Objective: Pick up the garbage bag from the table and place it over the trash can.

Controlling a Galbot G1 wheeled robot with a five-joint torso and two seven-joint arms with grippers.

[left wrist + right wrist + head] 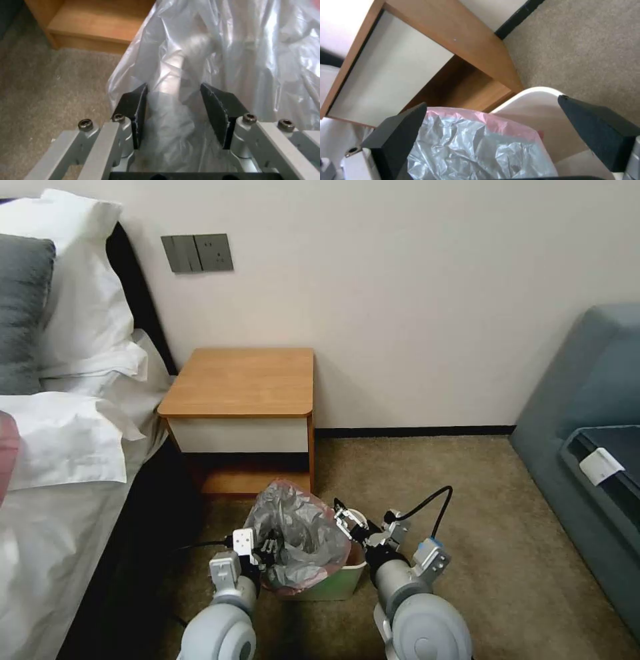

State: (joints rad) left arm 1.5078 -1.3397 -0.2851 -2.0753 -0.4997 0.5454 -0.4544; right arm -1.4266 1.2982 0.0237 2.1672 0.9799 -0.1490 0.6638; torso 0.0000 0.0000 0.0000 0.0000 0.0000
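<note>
While both arms reach low over the carpet, I note the left gripper sits at the near left side of the trash can, pressed against the garbage bag. On the left wrist view its fingers are about half shut and still closing, with crinkled translucent film bulging into the gap between them; I cannot see either pad actually pinching the plastic, so I log it as half shut and not clamped. The right gripper is just across the bag from the left one, at the can's right rim. On the right wrist view its fingers are splayed wide, with the bag's grey film and pinkish-red edge between them and the cream rim of the can showing beyond; neither pad appears to touch the film. The bag is spread open over the left part of the can, rising above the rim, with its pink edge uppermost on the far side. Just beyond both grippers is the table, its lower shelf close behind the can. To the left of the left gripper lies the bed; well to the right of the right gripper stands a grey-blue sofa.
</note>
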